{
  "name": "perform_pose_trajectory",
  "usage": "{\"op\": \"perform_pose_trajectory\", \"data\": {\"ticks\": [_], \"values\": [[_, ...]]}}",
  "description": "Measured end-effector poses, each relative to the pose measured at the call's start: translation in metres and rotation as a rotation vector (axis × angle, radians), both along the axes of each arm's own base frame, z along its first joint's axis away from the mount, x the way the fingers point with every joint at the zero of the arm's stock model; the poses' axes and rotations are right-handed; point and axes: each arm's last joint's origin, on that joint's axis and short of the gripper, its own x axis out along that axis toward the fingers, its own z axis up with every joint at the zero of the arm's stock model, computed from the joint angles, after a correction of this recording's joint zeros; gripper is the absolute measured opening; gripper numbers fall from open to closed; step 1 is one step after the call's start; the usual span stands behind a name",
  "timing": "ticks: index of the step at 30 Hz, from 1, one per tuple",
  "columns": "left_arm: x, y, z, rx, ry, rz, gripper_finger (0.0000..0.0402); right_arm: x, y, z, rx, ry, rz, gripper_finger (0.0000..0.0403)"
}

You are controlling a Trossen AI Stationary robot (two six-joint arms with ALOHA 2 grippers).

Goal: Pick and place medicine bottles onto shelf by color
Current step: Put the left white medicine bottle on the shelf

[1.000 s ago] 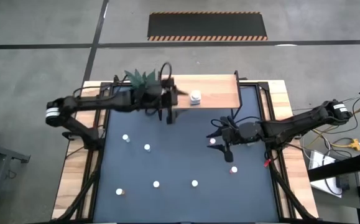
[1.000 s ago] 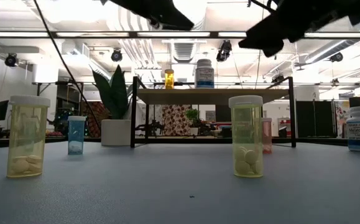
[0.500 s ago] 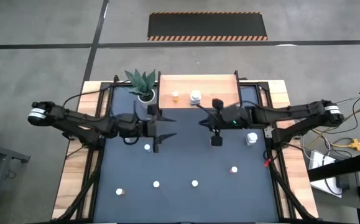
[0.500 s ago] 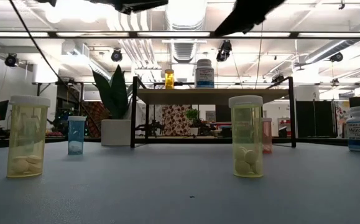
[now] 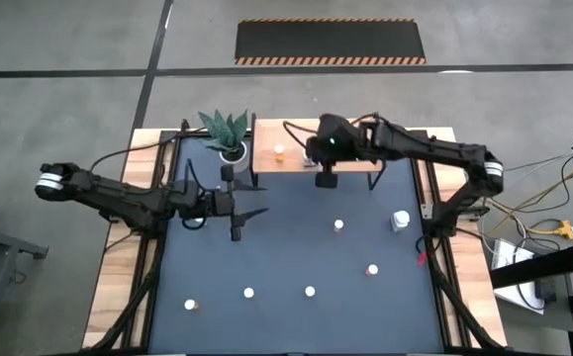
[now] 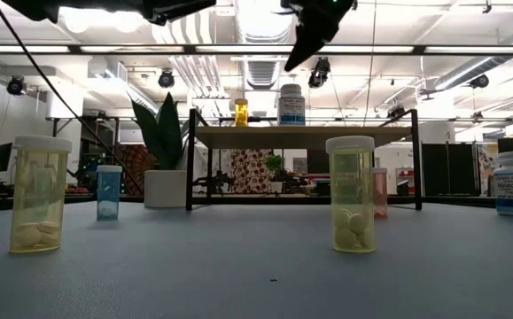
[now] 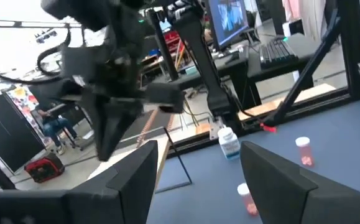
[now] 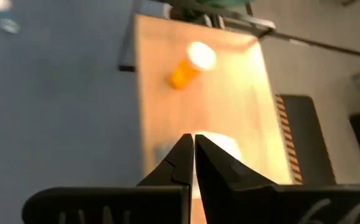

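The light-wood shelf [image 5: 355, 155] stands at the table's far edge. On it stand an orange medicine bottle [image 8: 189, 65] and a larger white one [image 6: 291, 105]. My right gripper [image 8: 194, 140] hangs shut above the shelf, over the white bottle, clear of its cap and holding nothing. My left gripper [image 5: 244, 220] is open over the table's left-centre, with nothing between its fingers [image 7: 136, 180]. Several more bottles stand on their bases on the blue tabletop, among them a larger white one [image 5: 402, 220], a small one [image 5: 338, 225] and a pink-red one [image 5: 372, 268].
A potted plant [image 5: 229, 133] stands by the shelf's left end, with a blue bottle [image 6: 108, 191] near it. Three small bottles [image 5: 248, 293] stand in a row near the front edge. Two yellow bottles [image 6: 351, 193] stand close to the low camera.
My right gripper has shut and travelled from the table's right-centre toward the far edge, rising to a spot above the shelf. My left gripper has drawn back from the shelf's left end toward the near and left side. No bottle has moved.
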Motion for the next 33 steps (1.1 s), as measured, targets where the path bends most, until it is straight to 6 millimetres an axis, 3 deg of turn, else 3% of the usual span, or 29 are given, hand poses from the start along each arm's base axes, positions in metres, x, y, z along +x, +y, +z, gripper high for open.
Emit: {"op": "perform_pose_trajectory", "data": {"ticks": [5, 11, 25, 33], "values": [[-0.003, 0.0, -0.004, 0.003, 0.011, 0.0, 0.0212, 0.002, -0.022, -0.004, 0.015, 0.026, -0.027, 0.0009], [-0.003, 0.0, -0.005, 0.006, 0.013, 0.0, 0.0212, 0.004, -0.033, -0.012, 0.048, 0.041, -0.034, 0.0009], [-0.003, 0.0, -0.005, 0.006, 0.013, 0.002, 0.0212, -0.001, -0.035, -0.018, -0.002, 0.142, -0.104, 0.0009], [-0.003, 0.0, -0.005, 0.007, 0.015, 0.002, 0.0212, -0.017, -0.03, -0.012, 0.026, 0.206, -0.108, 0.0009]]}}
